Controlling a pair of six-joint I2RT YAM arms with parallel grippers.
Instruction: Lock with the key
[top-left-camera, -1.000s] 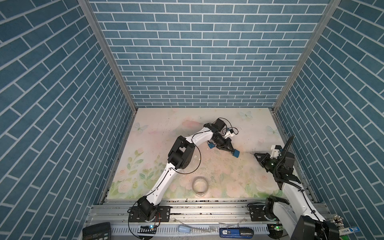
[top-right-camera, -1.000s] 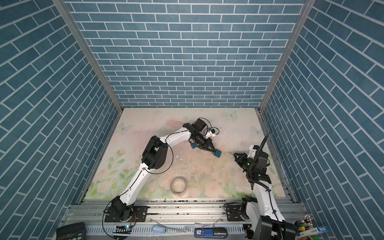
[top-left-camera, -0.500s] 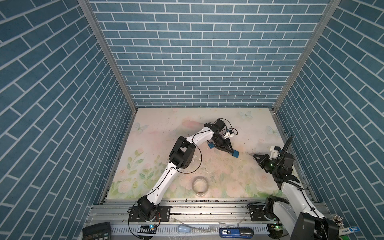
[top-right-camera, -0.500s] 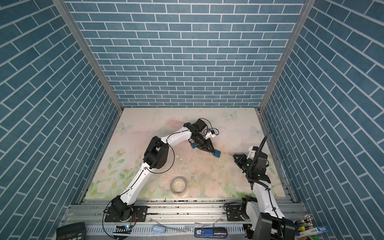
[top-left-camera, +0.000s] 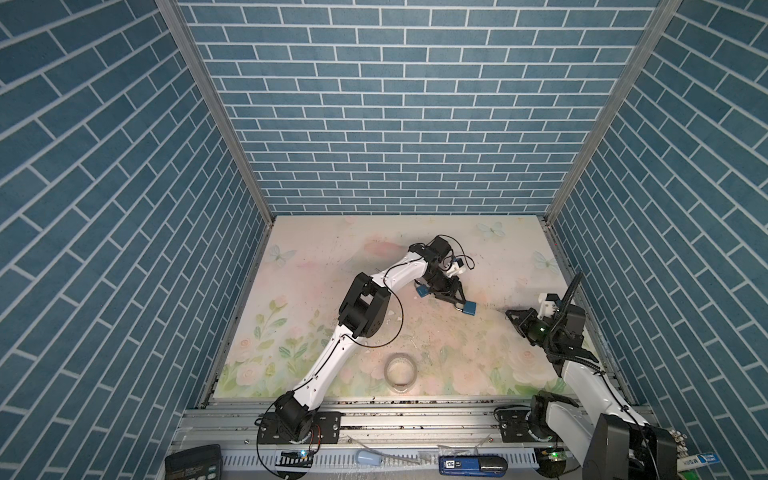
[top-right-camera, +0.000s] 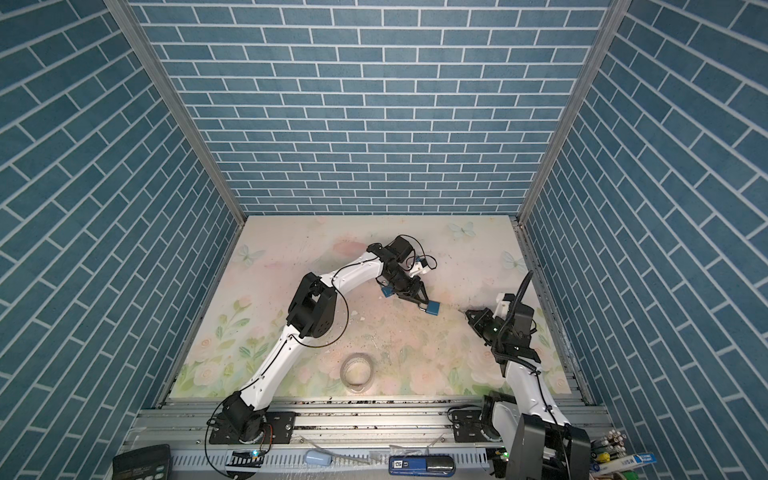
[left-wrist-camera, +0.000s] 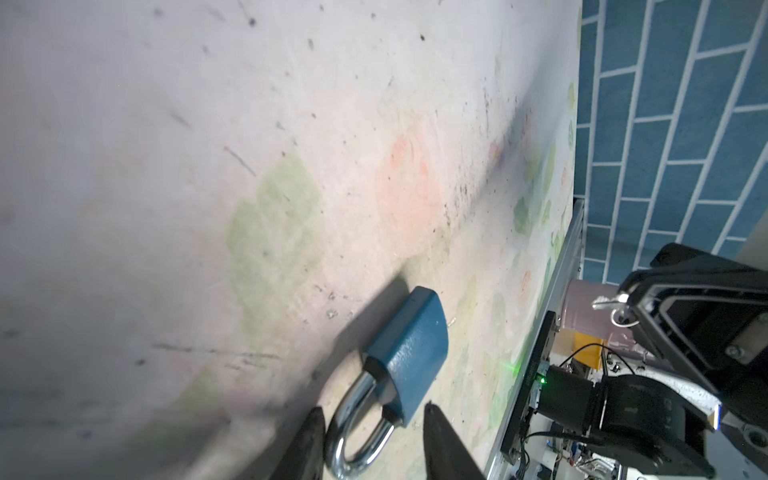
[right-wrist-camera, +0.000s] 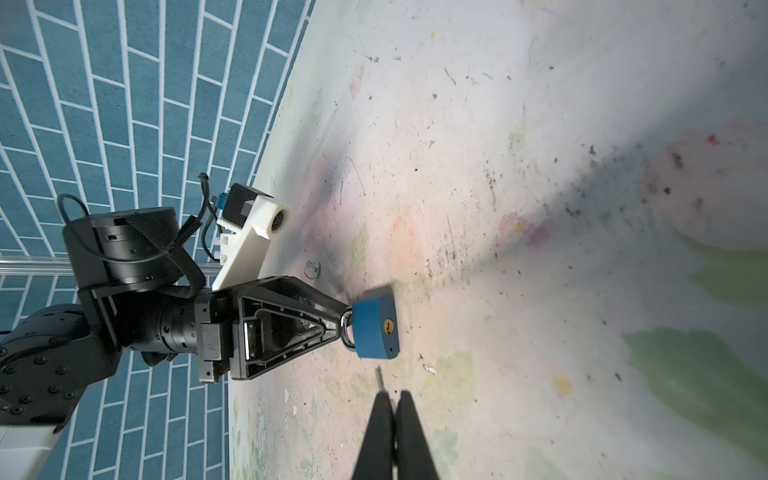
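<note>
Floral mat, blue padlock, shackle between parted left gripper tips.

No legible text or labels

surf: tabletop w/ floral-print mat, scuffed, dark specks + white bits | blue padlock on mat, R of frame ctr | tape roll lying flat, lower ctr, well apart from padlock

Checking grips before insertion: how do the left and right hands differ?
The left hand is open, straddling the shackle of the padlock; the right hand is shut on the key. The left hand is at the padlock; the right hand is apart from it. Both are black.
</note>
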